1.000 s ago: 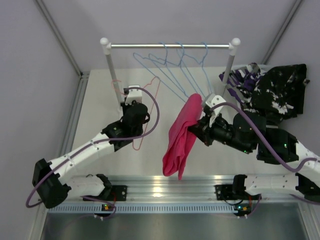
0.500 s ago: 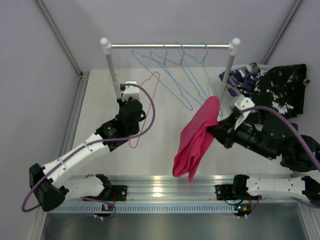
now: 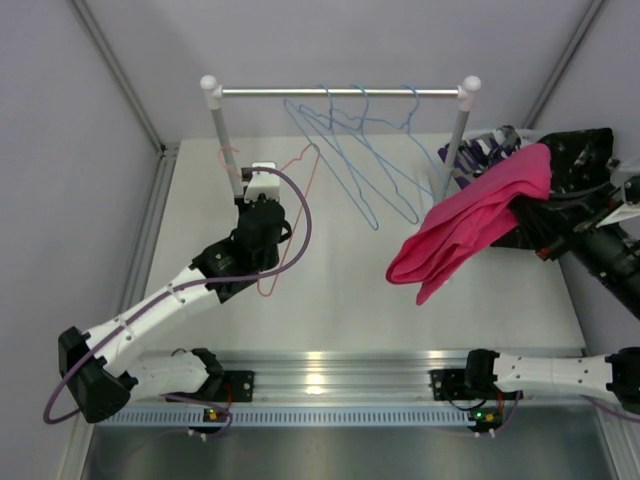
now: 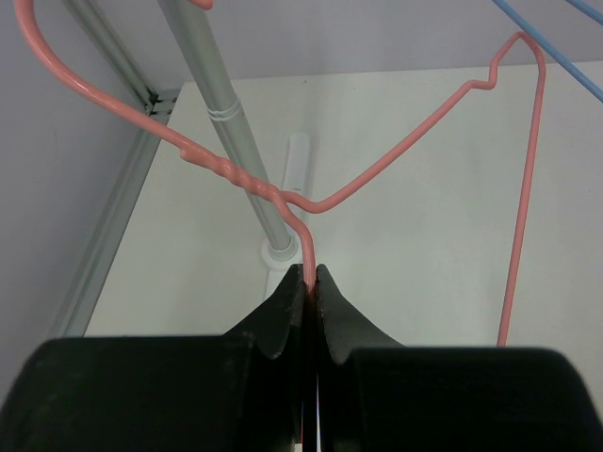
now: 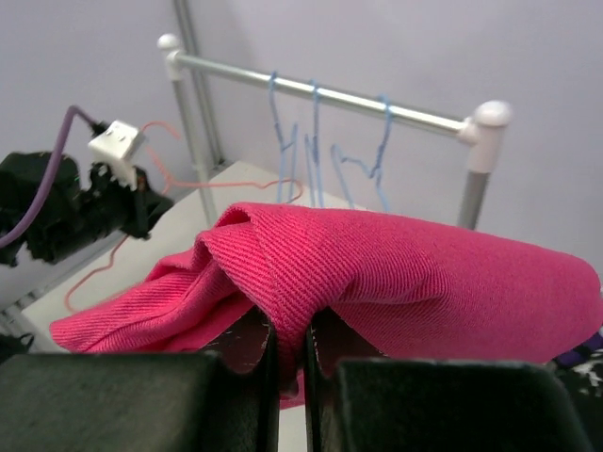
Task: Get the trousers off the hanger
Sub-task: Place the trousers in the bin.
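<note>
Pink twill trousers [image 5: 396, 254] are pinched in a bunched fold between the closed fingers of the right gripper [image 5: 292, 353]. The cloth is draped over and out past those fingers, clear of every hanger, and is held up above the white table [image 3: 330, 300]. Close beside the right fingers, at the table's far right corner, a heap can be seen of black trousers with white print [image 3: 585, 150] and purple-white-black camouflage trousers [image 3: 478, 152]. A thin salmon-pink wire hanger [image 4: 308, 254] is clamped between the fully closed fingers of the left gripper [image 4: 310, 282]. Its wire frame rises ahead of those fingers, next to a grey upright post [image 4: 226, 118]. Farther off, beyond both grippers, three bare blue wire hangers [image 3: 350, 150] are hung from the metal rail [image 3: 340, 92].
</note>
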### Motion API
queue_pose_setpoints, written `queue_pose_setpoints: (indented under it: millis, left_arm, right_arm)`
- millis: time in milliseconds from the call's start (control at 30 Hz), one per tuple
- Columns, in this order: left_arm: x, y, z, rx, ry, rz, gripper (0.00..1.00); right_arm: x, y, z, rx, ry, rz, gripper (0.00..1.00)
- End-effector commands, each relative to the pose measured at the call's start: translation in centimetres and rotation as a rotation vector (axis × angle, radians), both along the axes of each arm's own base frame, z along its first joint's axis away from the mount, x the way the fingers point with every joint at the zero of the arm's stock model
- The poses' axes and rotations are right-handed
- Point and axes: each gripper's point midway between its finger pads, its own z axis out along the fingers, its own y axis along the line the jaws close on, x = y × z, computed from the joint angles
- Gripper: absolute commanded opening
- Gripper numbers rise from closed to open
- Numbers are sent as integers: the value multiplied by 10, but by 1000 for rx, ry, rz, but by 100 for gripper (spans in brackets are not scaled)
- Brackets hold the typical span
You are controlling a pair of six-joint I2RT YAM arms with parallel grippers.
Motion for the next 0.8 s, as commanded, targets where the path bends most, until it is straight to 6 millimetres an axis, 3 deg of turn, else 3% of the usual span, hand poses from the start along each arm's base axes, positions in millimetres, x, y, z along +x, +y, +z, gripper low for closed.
queue_pose_setpoints:
  millis: [0,167,200,433,567,767]
  left_arm:
    - [3,-2,17,-57,-55,0,0]
    - [2,-2,22,-67,-63,-7,0]
    - [2,-3,23,-69,-63,-12,0]
    - [-2,-3,28,-88,-68,-34,0]
    - [-3,-4,30,-98,-68,-42,0]
    - [-2,-10,28,-104,-60,-65,0]
  right_arm:
    - [12,-40,57,159,-109,-160,0]
    - [23,-66,73,176,-150,-317,0]
    - [25,-83,82,218,-160,-381,0]
    - [28,-126,92,288,-192,-575,0]
    - [29,-143,94,282,-194,-667,0]
    - [31,-151,105,271,-220,-708,0]
